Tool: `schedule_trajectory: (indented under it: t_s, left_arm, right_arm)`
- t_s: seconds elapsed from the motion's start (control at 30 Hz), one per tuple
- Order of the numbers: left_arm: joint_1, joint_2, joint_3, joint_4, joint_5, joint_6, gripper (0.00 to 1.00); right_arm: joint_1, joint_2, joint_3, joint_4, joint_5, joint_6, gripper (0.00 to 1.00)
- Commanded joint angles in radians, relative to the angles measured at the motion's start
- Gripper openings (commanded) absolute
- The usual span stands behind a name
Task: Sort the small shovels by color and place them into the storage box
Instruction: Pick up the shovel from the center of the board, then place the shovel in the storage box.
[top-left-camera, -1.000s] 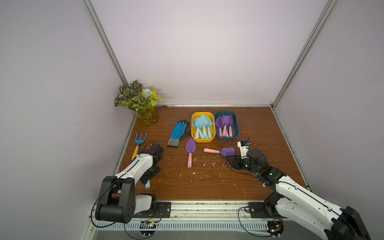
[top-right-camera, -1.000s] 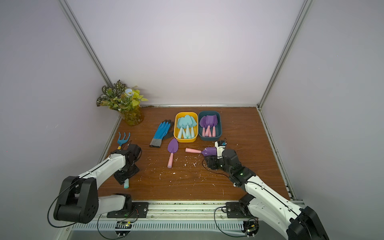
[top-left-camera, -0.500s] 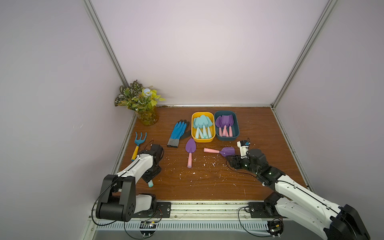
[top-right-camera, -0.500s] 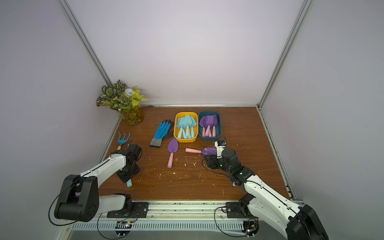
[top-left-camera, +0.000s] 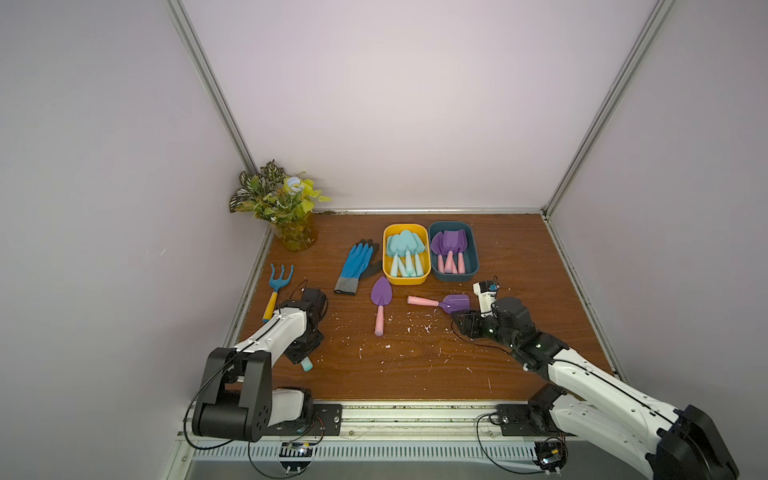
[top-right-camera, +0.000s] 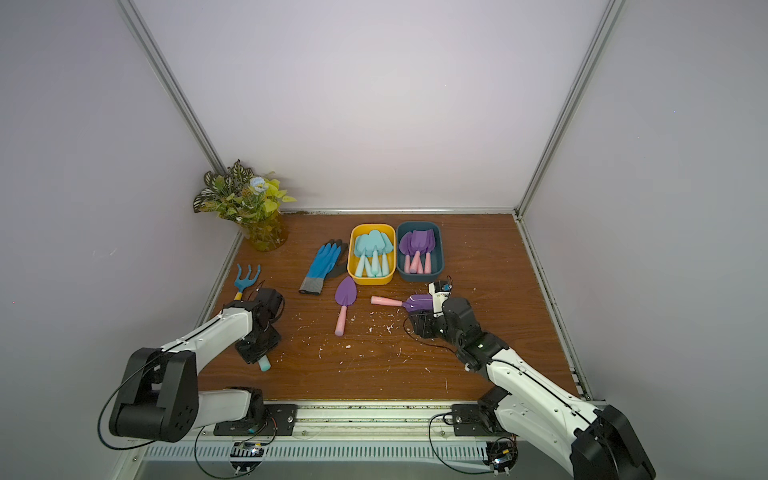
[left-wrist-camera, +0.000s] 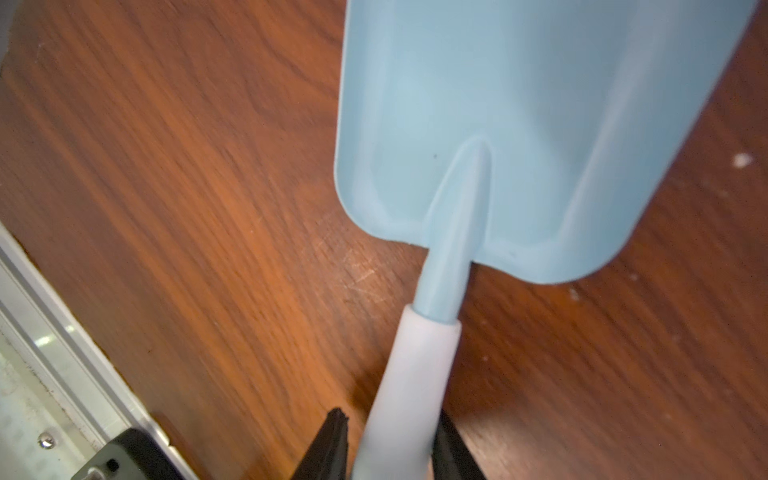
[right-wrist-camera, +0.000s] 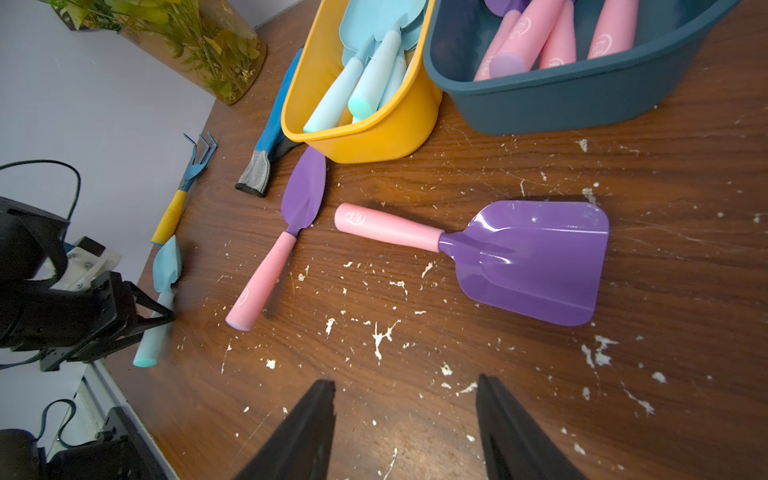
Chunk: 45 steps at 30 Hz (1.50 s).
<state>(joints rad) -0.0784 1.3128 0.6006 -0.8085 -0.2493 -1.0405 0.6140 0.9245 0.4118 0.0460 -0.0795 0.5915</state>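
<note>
Between left pincer (left-wrist-camera: 390, 424) jaws, aqua shovel (left-wrist-camera: 519, 124)

In both top views the left arm's wrist covers the left tool (left-wrist-camera: 395, 453), and all I get of the aqua shovel (top-left-camera: 306, 365) is its handle end poking out. The left wrist view is fairly sharp. There the blade runs off the picture, and only the fingertips (left-wrist-camera: 332, 444) show, so I cannot tell whether they press the handle. The right tool (right-wrist-camera: 406, 386) is too dark and small to read from above, and that arm hides a corner of the square purple shovel (top-right-camera: 417, 302). In the right wrist view the teal box (right-wrist-camera: 582, 99) is cut off, and the glove (right-wrist-camera: 272, 124) lies mostly behind the yellow box (right-wrist-camera: 365, 141).
</note>
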Motion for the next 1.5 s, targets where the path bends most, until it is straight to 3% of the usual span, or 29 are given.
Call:
schedule_trajectory:
  t_s: [0.0, 0.33, 0.73, 1.03, 1.47]
  left_arm:
    - [0.009, 0.036, -0.039, 0.04, 0.048, 0.009, 0.33]
    - [0.007, -0.028, -0.087, 0.132, 0.116, 0.039, 0.23]
    - [-0.101, -0.202, -0.07, 0.188, 0.15, 0.097, 0.17]
    - [-0.105, -0.287, -0.066, 0.296, 0.231, 0.177, 0.14]
    - [-0.136, -0.215, 0.107, 0.301, 0.241, 0.322, 0.11]
  right_arm:
    - [0.004, 0.008, 0.023, 0.008, 0.009, -0.004, 0.6]
    - [0.005, 0.013, 0.068, -0.062, 0.026, 0.009, 0.6]
    - [0.004, -0.126, 0.193, -0.296, 0.197, 0.017, 0.57]
    - [0.004, -0.085, 0.325, -0.401, 0.266, 0.013, 0.57]
    - [0.005, -0.062, 0.393, -0.438, 0.307, 0.085, 0.57]
